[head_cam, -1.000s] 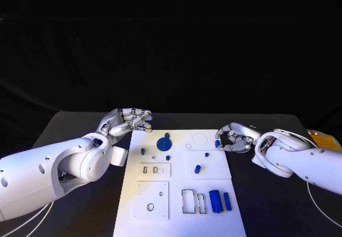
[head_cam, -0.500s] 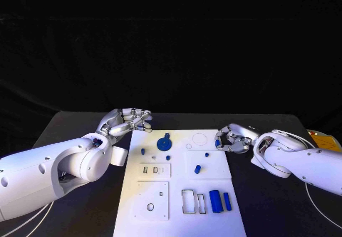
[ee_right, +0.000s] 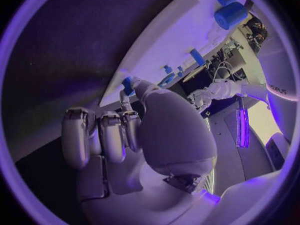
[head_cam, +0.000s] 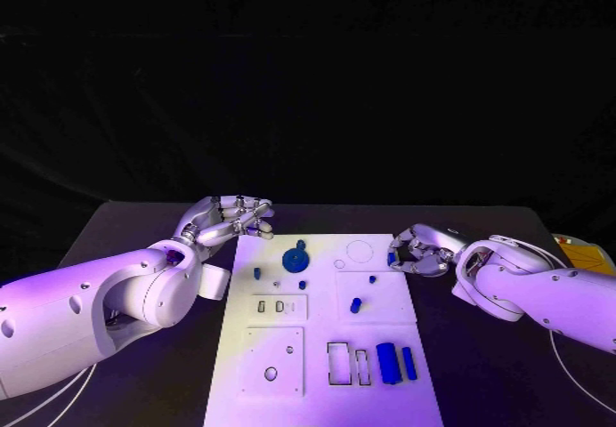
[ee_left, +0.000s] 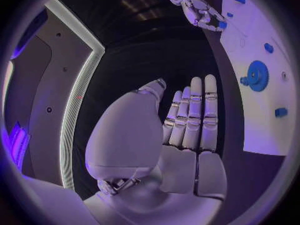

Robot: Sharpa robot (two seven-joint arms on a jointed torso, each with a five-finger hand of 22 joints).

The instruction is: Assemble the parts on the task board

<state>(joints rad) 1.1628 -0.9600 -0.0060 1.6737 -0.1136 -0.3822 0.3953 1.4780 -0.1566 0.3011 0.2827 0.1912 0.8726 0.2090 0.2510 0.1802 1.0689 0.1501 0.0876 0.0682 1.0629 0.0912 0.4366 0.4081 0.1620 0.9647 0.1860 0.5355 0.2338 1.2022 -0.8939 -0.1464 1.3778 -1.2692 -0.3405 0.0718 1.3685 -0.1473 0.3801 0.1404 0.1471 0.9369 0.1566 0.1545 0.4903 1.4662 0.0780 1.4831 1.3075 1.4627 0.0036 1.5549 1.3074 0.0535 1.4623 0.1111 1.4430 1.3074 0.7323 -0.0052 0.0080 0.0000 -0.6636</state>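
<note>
The white task board (head_cam: 385,405) lies in the middle of the black table. On it are a blue gear (head_cam: 295,260), several small blue pegs such as one near the middle (head_cam: 356,305), and two blue bars (head_cam: 388,362) near the front right. My right hand (head_cam: 420,250) hovers at the board's far right edge, fingers curled, pinching a small blue part (head_cam: 392,258); the part (ee_right: 128,85) shows at the fingertips in the right wrist view. My left hand (head_cam: 231,218) hangs off the board's far left corner, fingers (ee_left: 194,115) partly bent and holding nothing.
The white block (head_cam: 215,283) beside the board's left edge is part of my left arm. A yellow object (head_cam: 584,253) sits at the table's right edge. Empty rectangular slots (head_cam: 340,363) lie next to the blue bars. Bare black table surrounds the board.
My right hand has curled in and turned slightly at the board's far right edge, keeping the small blue part. The left arm has not moved.
</note>
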